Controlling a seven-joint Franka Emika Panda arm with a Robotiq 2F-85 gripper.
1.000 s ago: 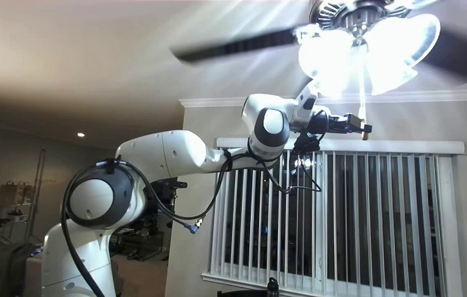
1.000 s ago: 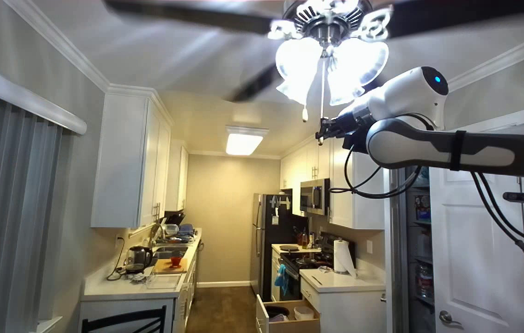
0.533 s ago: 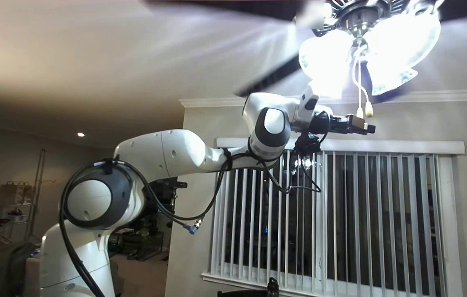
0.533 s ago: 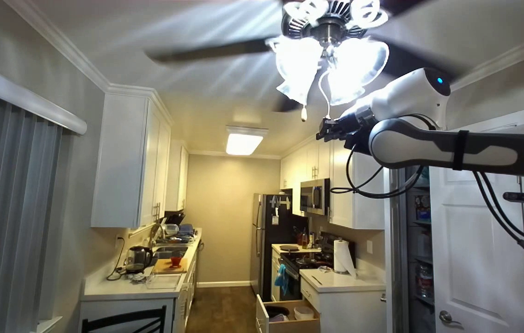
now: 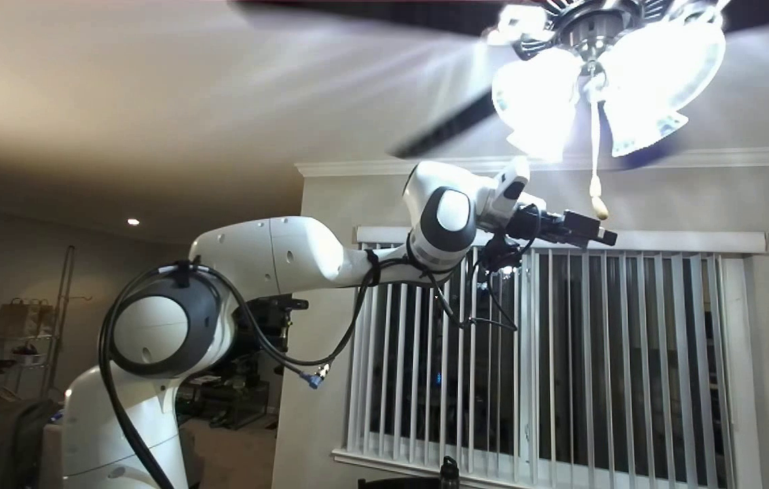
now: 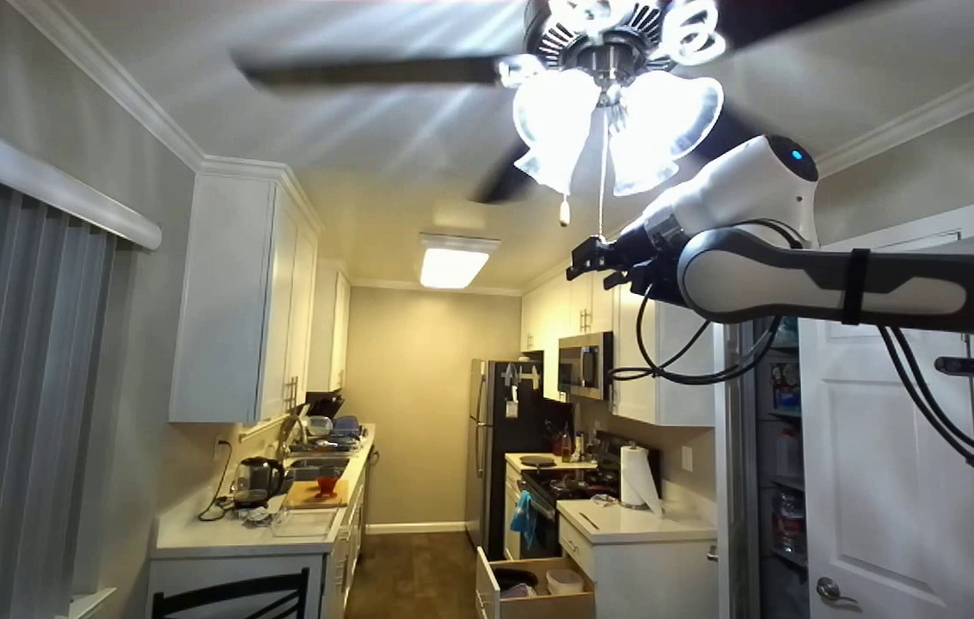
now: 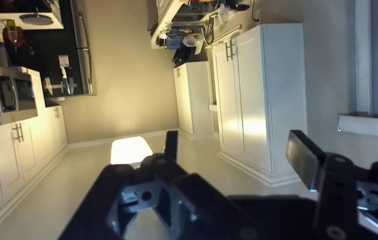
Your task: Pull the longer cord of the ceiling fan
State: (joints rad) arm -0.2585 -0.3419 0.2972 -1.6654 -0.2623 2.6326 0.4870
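The ceiling fan has its lamps lit and its blades blurred in motion. From its hub the longer cord hangs nearly straight, its lower end hidden behind my gripper. An exterior view shows the cord's knob dangling just above the gripper fingers; whether they touch I cannot tell. In the wrist view my gripper is open, with nothing between its widely spread fingers, and the longer cord is out of that view.
A shorter cord's knob hangs nearby. Glowing glass shades and a turning blade are above the gripper. Wall cabinets and a window with vertical blinds stand beyond.
My gripper was shut on the longer cord's knob, with the cord taut. It has opened and let go; the cord swung slack, then settled hanging. The gripper has dropped lower.
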